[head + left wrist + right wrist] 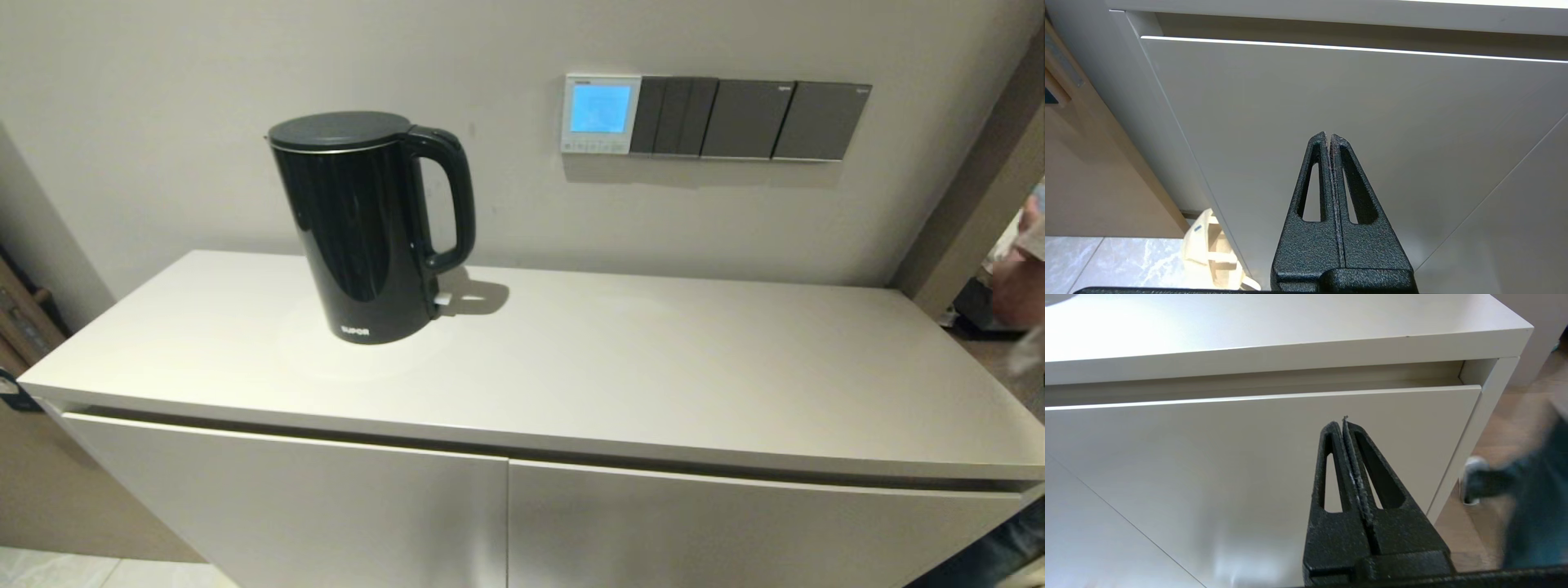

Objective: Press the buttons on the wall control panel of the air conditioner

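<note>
The air conditioner's wall control panel (601, 114) is a small white thermostat on the wall above the cabinet, its screen lit blue. The buttons (597, 145) form a pale row along its bottom edge. Neither arm shows in the head view. My left gripper (1329, 136) is shut and empty, low in front of the left cabinet door. My right gripper (1342, 424) is shut and empty, low in front of the right cabinet door, below the cabinet top's edge.
Dark grey switch plates (751, 119) sit right of the thermostat. A black electric kettle (367, 224) stands on the white cabinet top (653, 359). A person (1020, 269) stands at the far right. A cream bag (1208, 249) lies on the floor left of the cabinet.
</note>
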### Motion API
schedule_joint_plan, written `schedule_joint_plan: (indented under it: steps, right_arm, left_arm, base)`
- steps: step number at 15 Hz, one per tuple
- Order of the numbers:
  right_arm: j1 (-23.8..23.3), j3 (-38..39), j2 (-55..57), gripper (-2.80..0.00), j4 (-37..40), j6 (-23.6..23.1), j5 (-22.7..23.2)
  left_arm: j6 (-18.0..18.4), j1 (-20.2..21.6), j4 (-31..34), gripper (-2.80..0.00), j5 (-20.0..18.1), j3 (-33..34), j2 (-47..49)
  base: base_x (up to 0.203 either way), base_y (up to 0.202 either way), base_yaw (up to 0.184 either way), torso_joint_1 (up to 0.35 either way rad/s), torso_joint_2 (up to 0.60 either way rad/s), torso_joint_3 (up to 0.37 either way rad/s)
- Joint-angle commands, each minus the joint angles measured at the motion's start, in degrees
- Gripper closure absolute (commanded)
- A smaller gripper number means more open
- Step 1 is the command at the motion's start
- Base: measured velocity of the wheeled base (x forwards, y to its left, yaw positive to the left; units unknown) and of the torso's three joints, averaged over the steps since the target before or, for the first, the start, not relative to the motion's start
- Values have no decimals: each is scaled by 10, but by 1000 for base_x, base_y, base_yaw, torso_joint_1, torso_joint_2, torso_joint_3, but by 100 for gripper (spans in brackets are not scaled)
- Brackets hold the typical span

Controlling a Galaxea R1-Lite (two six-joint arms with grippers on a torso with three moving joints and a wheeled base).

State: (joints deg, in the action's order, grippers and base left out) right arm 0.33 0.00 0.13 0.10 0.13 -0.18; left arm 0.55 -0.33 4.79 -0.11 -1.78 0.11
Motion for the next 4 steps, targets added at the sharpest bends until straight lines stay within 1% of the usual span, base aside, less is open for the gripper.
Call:
schedule_joint_plan:
  steps: [1,4]
  right_arm:
    - [0,1,2,0,0,1,-1]
    - [0,1,2,0,0,2,-2]
  left_arm:
    - [0,0,0,0,0,0,0]
    - [0,0,0,0,0,-1,0]
  base:
    - [0,0,0,0,0,0]
    - [0,0,0,0,0,0]
